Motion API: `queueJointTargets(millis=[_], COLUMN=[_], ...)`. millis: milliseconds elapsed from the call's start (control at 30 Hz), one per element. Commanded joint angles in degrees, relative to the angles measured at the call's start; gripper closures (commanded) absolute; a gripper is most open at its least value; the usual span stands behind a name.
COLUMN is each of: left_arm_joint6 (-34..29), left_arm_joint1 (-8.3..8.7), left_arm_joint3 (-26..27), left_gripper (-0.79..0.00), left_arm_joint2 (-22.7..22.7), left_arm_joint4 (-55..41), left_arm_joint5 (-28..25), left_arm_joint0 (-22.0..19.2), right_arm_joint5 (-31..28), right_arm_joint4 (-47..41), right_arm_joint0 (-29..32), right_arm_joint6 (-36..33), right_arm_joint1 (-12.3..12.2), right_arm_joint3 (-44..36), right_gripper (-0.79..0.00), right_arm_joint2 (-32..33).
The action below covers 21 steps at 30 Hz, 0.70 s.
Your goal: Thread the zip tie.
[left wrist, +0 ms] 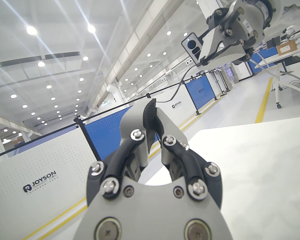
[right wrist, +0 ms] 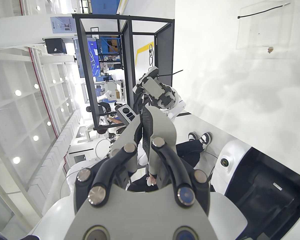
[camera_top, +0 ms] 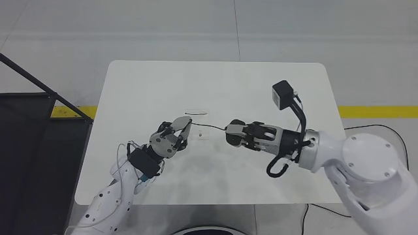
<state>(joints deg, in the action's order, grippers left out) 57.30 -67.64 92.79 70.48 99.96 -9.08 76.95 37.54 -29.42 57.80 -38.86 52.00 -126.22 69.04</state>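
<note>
The black zip tie [camera_top: 209, 126] hangs in the air above the white table [camera_top: 274, 91], stretched between the two grippers near the table's middle. The left gripper [camera_top: 185, 127] comes in from the near left corner. In its own wrist view its fingers [left wrist: 152, 103] stand pressed close together, pads almost meeting, and the strap [left wrist: 182, 81] curves away from their tips up to the other arm's fingertips. From the right wrist view a short black end of the tie [right wrist: 173, 72] sticks out past the left gripper, free in the air.

The right gripper [camera_top: 228, 132] reaches in from the right side. Its fingers [right wrist: 143, 113] are likewise closed narrow, nipping the tie's other end – the left wrist view shows the strap leaving its tips [left wrist: 202, 59].

Between the two grippers, beneath the stretched tie, a clear plastic sheet [right wrist: 265, 38] lies flat on the table. A second zip tie [right wrist: 261, 13] lies along one edge of it, and a small brown scrap [right wrist: 270, 49] sits near the opposite edge.
</note>
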Motion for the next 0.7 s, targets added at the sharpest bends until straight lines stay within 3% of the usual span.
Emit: queueJointTargets(millis=[0, 667], left_arm_joint6=[0.0, 0.0], left_arm_joint1=[0.0, 0.0], left_arm_joint3=[0.0, 0.0], left_gripper=[0.0, 0.0], left_arm_joint2=[0.0, 0.0], left_arm_joint4=[0.0, 0.0], left_arm_joint5=[0.0, 0.0], left_arm_joint0=[0.0, 0.0], right_arm_joint5=[-0.26, -0.16], right_arm_joint4=[-0.06, 0.81], right_arm_joint0=[0.17, 0.65], right_arm_joint6=[-0.02, -1.52], right_arm_joint1=[0.0, -0.13], right_arm_joint3=[0.02, -0.09], right_gripper=[0.0, 0.0], right_arm_joint2=[0.12, 0.59])
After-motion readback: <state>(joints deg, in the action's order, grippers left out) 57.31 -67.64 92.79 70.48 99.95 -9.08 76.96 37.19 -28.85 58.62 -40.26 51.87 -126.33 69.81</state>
